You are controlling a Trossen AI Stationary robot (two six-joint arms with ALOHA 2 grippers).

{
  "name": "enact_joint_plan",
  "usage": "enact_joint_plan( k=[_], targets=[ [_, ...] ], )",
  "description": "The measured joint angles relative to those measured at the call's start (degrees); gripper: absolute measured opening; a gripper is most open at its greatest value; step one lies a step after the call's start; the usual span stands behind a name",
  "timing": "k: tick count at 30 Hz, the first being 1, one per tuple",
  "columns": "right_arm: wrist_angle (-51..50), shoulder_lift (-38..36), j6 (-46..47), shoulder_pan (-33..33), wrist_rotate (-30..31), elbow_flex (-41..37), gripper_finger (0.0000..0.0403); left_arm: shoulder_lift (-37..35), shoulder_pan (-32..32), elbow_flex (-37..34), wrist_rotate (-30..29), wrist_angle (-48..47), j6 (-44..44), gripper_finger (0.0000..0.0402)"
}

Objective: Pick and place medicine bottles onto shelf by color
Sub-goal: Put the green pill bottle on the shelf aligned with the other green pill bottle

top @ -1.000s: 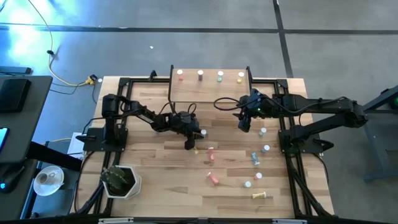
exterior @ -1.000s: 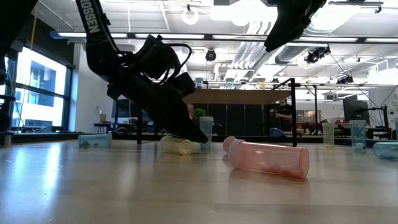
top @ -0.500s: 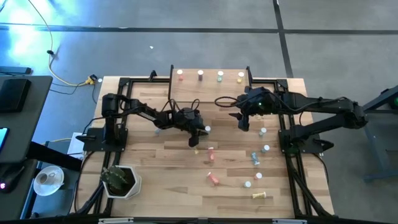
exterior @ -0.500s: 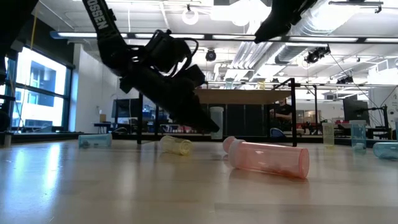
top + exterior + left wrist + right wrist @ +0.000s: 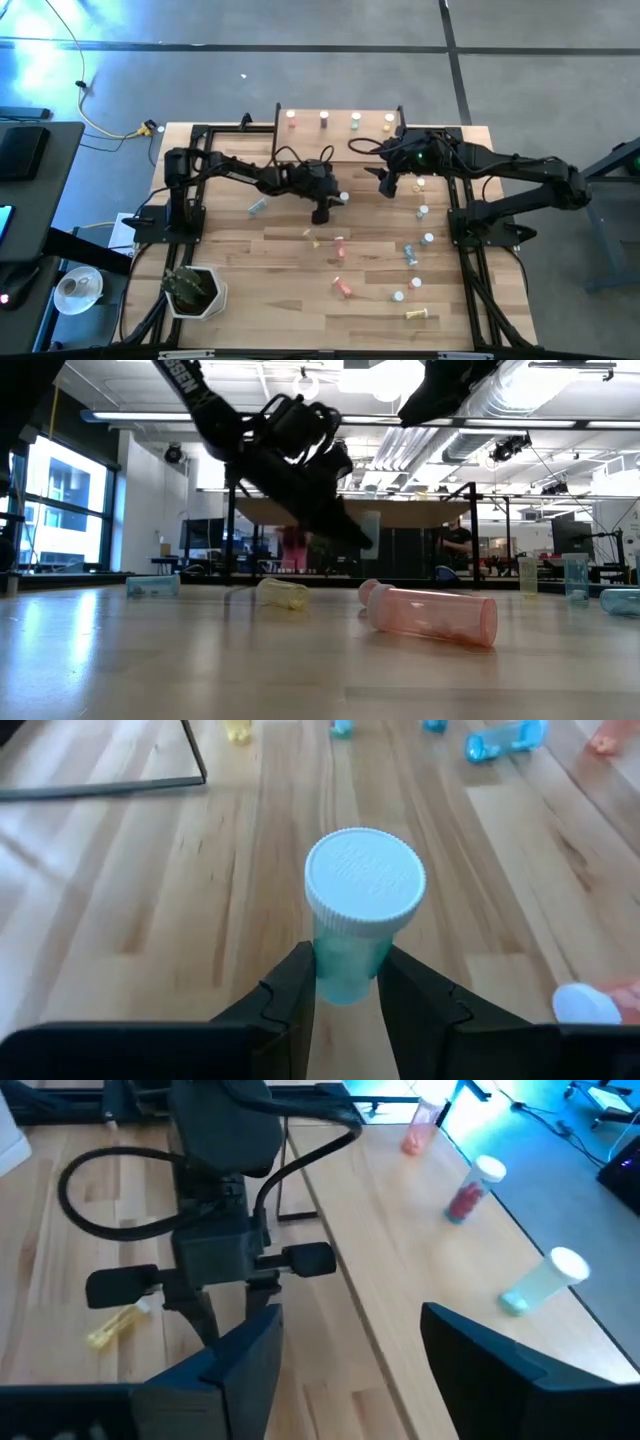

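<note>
bottle in grip: a pale green-blue bottle [image 5: 358, 915] with a white cap sits between the two fingers of the left gripper [image 5: 345, 982], body pinched, cap sticking out past the fingertips.
left gripper: clamped on that bottle and lifted clear of the tabletop [image 5: 250, 290], just in front of the shelf [image 5: 340, 150], near the table's middle.
right gripper: right gripper [image 5: 386, 185] hangs at the shelf's right front corner, fingers spread apart with nothing between them.
shelf: four bottles stand in a row along its far edge; the high view shows their white caps [image 5: 323, 119] with pink, red, green and yellow tints.
loose bottles: several lie scattered on the tabletop to the right front of both grippers, among them a pink one [image 5: 343, 288] and a blue one [image 5: 410, 255]; one more bottle [image 5: 256, 207] lies to the left, under the left arm.
low view only: a pink bottle [image 5: 430, 612] on its side close to the camera, a yellow one [image 5: 284, 593] farther back; the left gripper's bottle [image 5: 370, 532] shows raised above the tabletop.
left wrist only: the grip itself, fingers pressing both sides of the bottle's body.
right wrist only: the open fingers [image 5: 225, 1365] of that arm, the left arm across from it, and three bottles [image 5: 540, 1280] on the shelf.
</note>
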Motion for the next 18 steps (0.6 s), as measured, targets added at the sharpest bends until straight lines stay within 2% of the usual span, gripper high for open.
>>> enact_joint_plan(
  k=[5,18],
  targets=[
    [2.03,0.25,-1.81,-2.1,-6.01,0.0,0.024,-0.02,0.44,3.95,0.07,-3.61,0.7,0.009],
    [2.68,0.42,-5.16,-2.68,-5.17,0.0,0.0239,-0.07,-1.43,5.19,-0.73,-10.61,-1.16,0.009]
  ],
)
